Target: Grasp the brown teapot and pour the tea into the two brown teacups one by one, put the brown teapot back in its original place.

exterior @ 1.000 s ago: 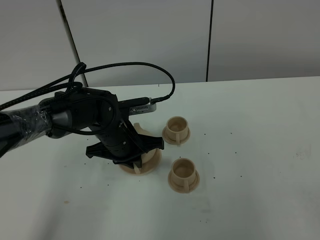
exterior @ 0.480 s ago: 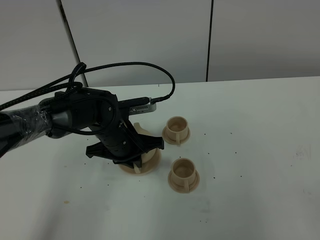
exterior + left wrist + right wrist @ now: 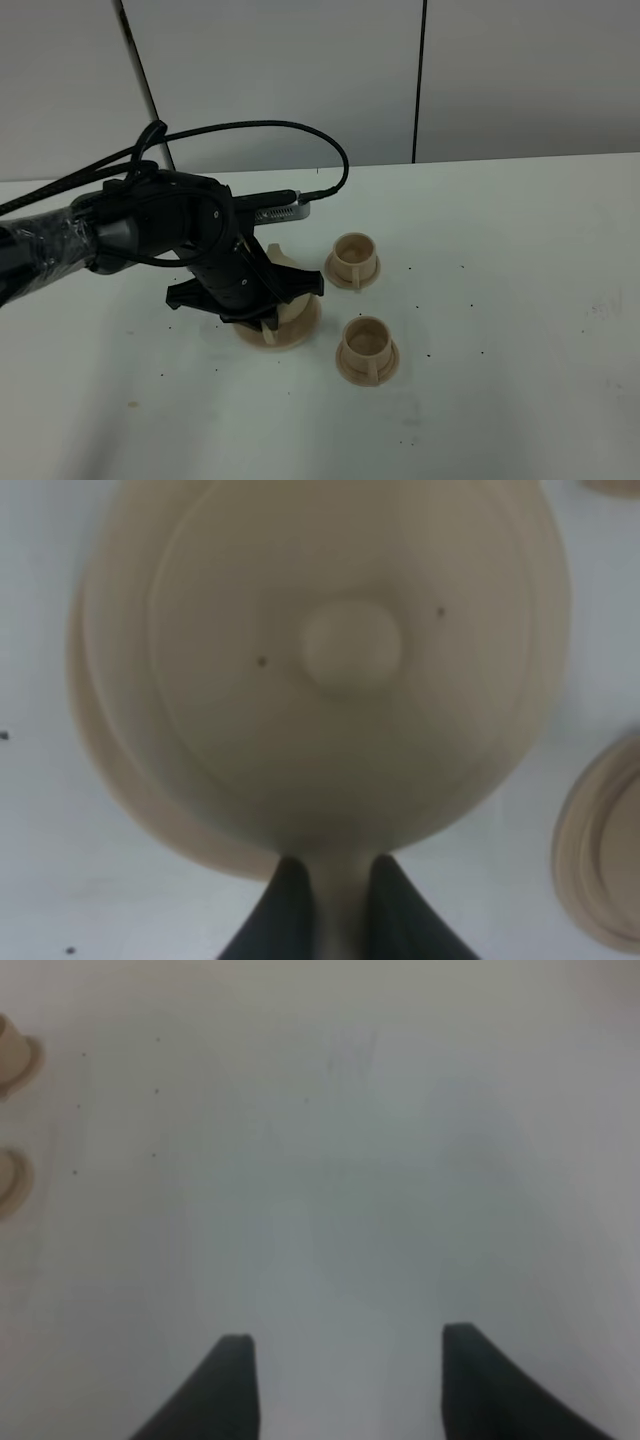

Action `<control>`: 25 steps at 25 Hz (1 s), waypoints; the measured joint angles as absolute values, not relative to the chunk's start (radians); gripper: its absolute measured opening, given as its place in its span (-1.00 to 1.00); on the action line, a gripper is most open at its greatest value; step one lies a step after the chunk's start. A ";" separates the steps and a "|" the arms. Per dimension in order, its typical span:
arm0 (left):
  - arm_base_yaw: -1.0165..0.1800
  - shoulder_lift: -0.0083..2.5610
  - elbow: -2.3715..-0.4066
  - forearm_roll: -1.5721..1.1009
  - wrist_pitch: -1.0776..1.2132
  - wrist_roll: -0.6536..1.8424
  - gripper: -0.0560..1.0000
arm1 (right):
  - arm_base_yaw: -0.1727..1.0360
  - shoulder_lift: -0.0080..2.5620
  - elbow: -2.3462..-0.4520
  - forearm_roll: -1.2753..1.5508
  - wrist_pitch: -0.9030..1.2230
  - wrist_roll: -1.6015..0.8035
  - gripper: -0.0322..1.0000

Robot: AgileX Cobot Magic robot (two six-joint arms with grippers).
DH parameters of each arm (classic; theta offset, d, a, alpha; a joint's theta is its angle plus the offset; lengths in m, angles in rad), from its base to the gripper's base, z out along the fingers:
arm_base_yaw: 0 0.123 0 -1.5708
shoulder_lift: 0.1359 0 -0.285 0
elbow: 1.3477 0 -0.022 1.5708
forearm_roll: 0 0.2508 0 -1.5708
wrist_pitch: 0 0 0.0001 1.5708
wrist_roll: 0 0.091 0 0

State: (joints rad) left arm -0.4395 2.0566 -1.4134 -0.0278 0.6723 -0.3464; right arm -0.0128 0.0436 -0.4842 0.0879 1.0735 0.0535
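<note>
**Figure. Grasp stage of the tea-pouring task.** The left claw [image 3: 337,882] is clamping its two dark fingers [image 3: 288,905] together on the loop handle [image 3: 337,920] of the brown teapot [image 3: 330,720]. Only that thin tan strip is separating the fingers, as the left wrist view is showing. The teapot is filling that view from above, with its lid knob [image 3: 350,645] near the centre. The round plate [image 3: 105,800] that marks its original place is showing as a crescent beyond one side of the belly. Whether the pot is resting on the plate or hanging just clear of it cannot be told from these views.

In the exterior high view the left arm is covering most of the pot, and only slivers of tan are showing around the black wrist. The far teacup [image 3: 353,258] and the near teacup [image 3: 367,348] are standing upright on their small saucers. Both are just to the right of the plate, apart from it and from each other. What, if anything, is in them is too small to tell.

The right claw [image 3: 347,1338] is hanging over the bare white table [image 3: 520,300] with its fingers apart and nothing between them. The two cups are showing only at the edge of its view.

*Progress, as judged:* the grip on the handle is looking complete. The pot is sitting over its plate rather than tilting over either cup, so no pouring is under way. Lifting, pouring into each cup in turn and returning the pot to the plate are all remaining.
</note>
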 joint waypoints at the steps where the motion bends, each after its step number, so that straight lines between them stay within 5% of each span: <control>1: -0.440 2.052 -1.413 -0.022 0.674 -0.346 -0.57 | -0.013 0.044 -0.484 0.088 1.074 0.054 -0.15; 25: -0.440 1.934 -1.413 0.000 0.753 -0.030 -0.57 | -0.013 0.044 -0.484 0.088 1.074 0.054 -0.15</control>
